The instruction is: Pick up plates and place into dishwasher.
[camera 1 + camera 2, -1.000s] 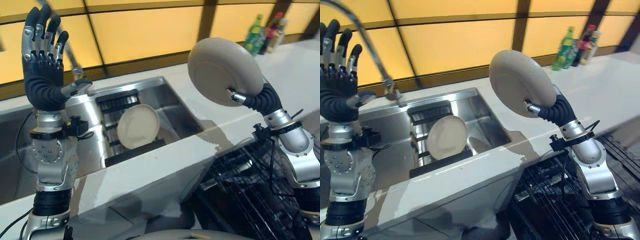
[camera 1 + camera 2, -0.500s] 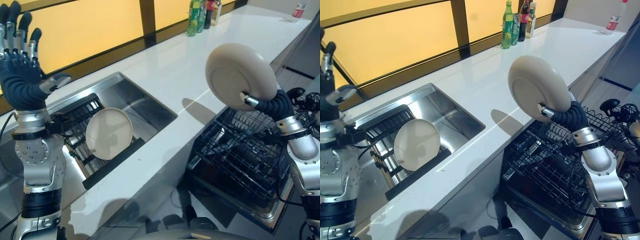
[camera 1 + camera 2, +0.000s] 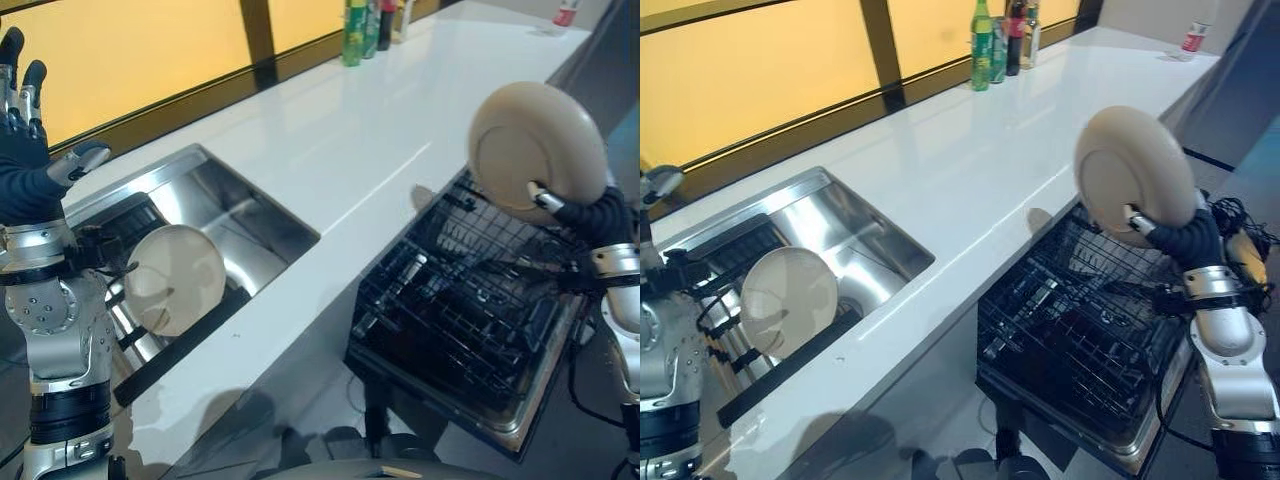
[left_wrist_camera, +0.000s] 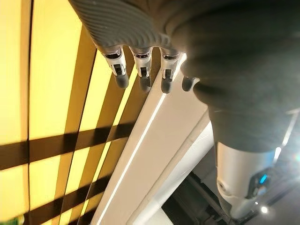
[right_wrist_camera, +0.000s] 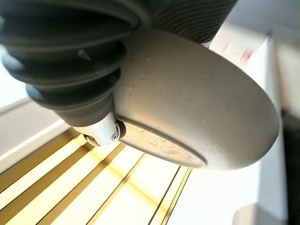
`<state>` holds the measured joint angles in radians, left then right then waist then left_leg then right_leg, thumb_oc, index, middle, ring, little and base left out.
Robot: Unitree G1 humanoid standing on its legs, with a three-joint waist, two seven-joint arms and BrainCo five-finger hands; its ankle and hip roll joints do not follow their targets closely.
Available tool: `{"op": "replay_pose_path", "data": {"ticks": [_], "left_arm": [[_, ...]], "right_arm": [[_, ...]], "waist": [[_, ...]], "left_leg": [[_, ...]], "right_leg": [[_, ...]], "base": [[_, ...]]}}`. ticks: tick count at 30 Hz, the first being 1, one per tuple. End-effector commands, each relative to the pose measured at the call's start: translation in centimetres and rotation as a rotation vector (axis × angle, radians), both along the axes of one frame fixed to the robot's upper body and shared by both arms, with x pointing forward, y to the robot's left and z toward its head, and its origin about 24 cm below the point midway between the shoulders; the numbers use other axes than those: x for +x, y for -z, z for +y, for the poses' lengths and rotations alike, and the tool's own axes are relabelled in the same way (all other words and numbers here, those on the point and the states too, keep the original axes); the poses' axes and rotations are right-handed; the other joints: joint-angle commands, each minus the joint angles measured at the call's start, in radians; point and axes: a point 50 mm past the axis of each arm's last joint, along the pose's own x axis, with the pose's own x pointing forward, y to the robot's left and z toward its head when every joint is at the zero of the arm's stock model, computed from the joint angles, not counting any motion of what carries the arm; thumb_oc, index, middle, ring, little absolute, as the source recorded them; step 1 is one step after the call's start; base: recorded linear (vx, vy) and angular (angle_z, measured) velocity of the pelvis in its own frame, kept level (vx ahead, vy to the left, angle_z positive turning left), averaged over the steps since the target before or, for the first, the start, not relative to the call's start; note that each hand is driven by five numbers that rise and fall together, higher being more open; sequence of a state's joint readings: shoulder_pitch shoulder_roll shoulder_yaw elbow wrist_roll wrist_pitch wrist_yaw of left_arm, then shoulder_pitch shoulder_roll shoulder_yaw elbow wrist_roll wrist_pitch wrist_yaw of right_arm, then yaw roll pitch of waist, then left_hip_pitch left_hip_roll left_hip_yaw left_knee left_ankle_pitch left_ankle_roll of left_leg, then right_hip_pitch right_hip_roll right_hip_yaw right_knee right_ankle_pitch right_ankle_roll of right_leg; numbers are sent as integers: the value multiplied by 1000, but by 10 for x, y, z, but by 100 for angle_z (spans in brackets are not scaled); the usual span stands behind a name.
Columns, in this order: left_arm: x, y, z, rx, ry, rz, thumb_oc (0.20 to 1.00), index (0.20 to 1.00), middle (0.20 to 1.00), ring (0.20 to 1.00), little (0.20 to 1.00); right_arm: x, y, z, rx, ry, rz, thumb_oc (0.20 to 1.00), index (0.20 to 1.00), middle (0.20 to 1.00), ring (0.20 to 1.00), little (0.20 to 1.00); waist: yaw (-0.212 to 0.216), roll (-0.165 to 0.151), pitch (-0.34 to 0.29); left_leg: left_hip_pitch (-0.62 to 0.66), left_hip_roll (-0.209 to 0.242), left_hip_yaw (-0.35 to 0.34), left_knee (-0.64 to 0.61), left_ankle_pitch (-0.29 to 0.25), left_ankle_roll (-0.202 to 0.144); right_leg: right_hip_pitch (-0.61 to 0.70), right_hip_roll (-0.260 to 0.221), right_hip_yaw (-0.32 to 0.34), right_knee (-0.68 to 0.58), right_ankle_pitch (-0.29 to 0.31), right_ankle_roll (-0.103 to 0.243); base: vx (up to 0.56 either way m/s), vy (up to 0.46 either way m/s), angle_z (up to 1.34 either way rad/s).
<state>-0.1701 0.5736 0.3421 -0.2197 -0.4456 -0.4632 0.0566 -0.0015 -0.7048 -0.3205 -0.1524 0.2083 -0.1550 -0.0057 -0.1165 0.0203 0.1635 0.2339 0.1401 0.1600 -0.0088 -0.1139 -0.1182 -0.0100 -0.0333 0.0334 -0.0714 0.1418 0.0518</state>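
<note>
Overhead, right hand (image 3: 568,207) fingers clamp a plate (image 3: 535,150) seemingly upright, underside camera-ward; left hand (image 3: 25,165) fingers straight.

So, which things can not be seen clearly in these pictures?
- Right hand fingers: hidden behind the held plate, eye views.
- Dishwasher rack slots: too dark and dense to tell apart.
- Plate in the sink: its lower edge is hidden by the dark rack.
</note>
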Motion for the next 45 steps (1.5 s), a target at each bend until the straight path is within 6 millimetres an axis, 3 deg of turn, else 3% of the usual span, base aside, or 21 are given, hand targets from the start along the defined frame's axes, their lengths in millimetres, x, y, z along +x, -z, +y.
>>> {"op": "replay_pose_path", "data": {"ticks": [1,12,19,25,31,37,41,45], "left_arm": [[-6,-4,16,112,-72,48,1000,1000,1000,1000,1000],[-1,-2,14,105,-101,44,1000,1000,1000,1000,1000],[5,-8,7,108,-104,23,1000,1000,1000,1000,1000],[15,-19,0,119,-104,-21,1000,1000,1000,1000,1000],[17,-23,-3,141,-84,-24,1000,1000,1000,1000,1000],[17,-18,1,143,-84,-9,1000,1000,1000,1000,1000],[17,-13,2,143,-76,6,1000,1000,1000,1000,1000],[22,-8,1,147,-63,33,1000,1000,1000,1000,1000]], "right_arm": [[-11,-13,-13,-42,73,-53,200,200,200,200,200],[2,30,-33,-112,63,292,200,200,200,200,200],[15,60,-36,-156,11,529,200,200,200,200,200],[32,61,-34,-156,-61,587,200,200,200,200,200],[35,66,-37,-103,-81,586,200,200,200,200,200],[39,36,-40,-18,-76,395,200,200,200,200,200],[40,24,-25,39,-249,320,200,200,200,200,200],[43,34,-16,26,-385,430,200,200,200,200,200]], "waist": [[-32,-33,-61],[-52,3,-11],[-30,10,39],[-9,16,98],[18,6,99],[30,4,77],[37,5,65],[48,2,43]], "left_leg": [[-131,21,-54,97,2,25],[-162,48,-55,96,26,-7],[-227,38,-74,117,49,-20],[-296,37,-95,138,68,-28],[-296,50,-112,112,89,-33],[-281,67,-118,101,92,-36],[-275,72,-123,104,86,-36],[-261,73,-125,102,81,-38]], "right_leg": [[13,-109,32,160,-175,106],[-27,-113,22,182,-187,100],[-67,-135,1,203,-185,99],[-104,-133,-12,212,-184,88],[-81,-129,-48,190,-185,77],[-51,-118,-61,174,-192,70],[-35,-113,-64,168,-198,70],[-13,-113,-69,160,-204,70]], "base": [[-14,-127,-14],[-30,-20,-10],[-69,-2,3],[-123,-39,8],[3,-92,6],[49,-63,10],[52,-33,2],[107,-17,4]]}}
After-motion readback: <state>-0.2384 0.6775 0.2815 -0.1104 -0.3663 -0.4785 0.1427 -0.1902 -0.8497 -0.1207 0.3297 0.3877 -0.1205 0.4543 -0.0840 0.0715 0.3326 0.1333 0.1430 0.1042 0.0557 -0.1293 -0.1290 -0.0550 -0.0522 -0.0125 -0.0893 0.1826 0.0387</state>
